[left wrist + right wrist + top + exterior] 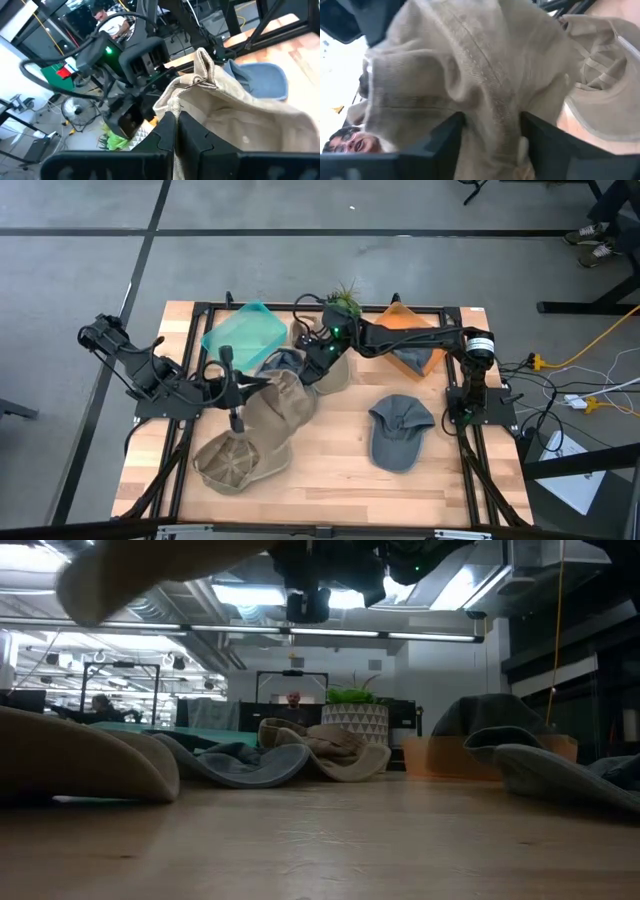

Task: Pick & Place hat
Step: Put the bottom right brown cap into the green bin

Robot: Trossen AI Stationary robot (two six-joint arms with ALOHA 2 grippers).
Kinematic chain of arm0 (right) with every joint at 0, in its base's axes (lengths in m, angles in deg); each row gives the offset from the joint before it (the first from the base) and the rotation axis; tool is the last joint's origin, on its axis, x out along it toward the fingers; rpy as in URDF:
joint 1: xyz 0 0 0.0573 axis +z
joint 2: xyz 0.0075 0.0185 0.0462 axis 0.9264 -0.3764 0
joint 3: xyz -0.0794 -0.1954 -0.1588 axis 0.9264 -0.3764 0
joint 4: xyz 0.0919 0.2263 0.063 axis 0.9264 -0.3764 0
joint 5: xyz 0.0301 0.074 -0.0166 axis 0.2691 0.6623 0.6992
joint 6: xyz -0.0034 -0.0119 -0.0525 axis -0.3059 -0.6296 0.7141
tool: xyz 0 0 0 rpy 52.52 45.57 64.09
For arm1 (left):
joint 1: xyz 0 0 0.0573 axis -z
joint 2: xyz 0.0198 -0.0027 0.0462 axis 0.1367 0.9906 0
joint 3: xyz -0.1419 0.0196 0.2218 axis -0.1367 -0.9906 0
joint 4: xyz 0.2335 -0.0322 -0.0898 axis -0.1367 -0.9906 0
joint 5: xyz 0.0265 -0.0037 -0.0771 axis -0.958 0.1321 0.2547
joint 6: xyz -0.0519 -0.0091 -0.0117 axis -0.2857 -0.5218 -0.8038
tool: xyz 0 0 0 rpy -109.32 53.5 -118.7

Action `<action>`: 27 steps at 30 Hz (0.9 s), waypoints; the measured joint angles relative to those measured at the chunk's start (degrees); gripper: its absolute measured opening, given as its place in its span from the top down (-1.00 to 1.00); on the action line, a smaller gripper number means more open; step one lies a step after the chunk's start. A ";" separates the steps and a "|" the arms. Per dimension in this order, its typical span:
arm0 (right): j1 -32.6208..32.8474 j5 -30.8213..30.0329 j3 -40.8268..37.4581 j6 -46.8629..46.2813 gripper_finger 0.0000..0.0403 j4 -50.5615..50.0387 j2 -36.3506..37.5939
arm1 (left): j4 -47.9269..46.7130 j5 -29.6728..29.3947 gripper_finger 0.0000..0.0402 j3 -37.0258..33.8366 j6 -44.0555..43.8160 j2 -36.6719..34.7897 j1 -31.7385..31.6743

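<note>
My left gripper is clamped on the edge of a beige cloth baseball cap, whose fabric runs up between my two dark fingers in the left wrist view. The hat hangs lifted over the middle of the wooden table, its far end reaching toward my right arm.

My right gripper sits at that far end, with its fingers parted on either side of a thick fold of the same fabric. I cannot tell whether they press it yet.

I judge the step in hand to be a handover, or a two-handed hold, of the hat in the air. The next move calls for the right fingers to close fully on the fold as the left fingers let go. A second beige hat lies on the table below, a grey cloth cap lies to its right, and a teal plastic tray and an orange tray stand at the far edge.
</note>
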 joint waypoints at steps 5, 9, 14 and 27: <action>-1.14 0.10 2.22 0.35 0.47 0.05 0.00 | 0.26 1.85 0.95 0.00 -0.88 -0.01 0.00; -2.51 0.10 3.98 0.54 0.75 0.05 0.00 | 0.22 7.31 0.90 0.00 -4.16 -0.01 0.00; -3.73 0.97 5.96 0.49 0.88 -0.02 0.00 | -4.09 8.70 0.80 0.00 -13.59 0.01 -0.35; -4.11 2.71 15.89 8.16 0.87 -13.94 0.00 | -13.07 8.01 0.28 -0.02 -25.09 0.39 -6.59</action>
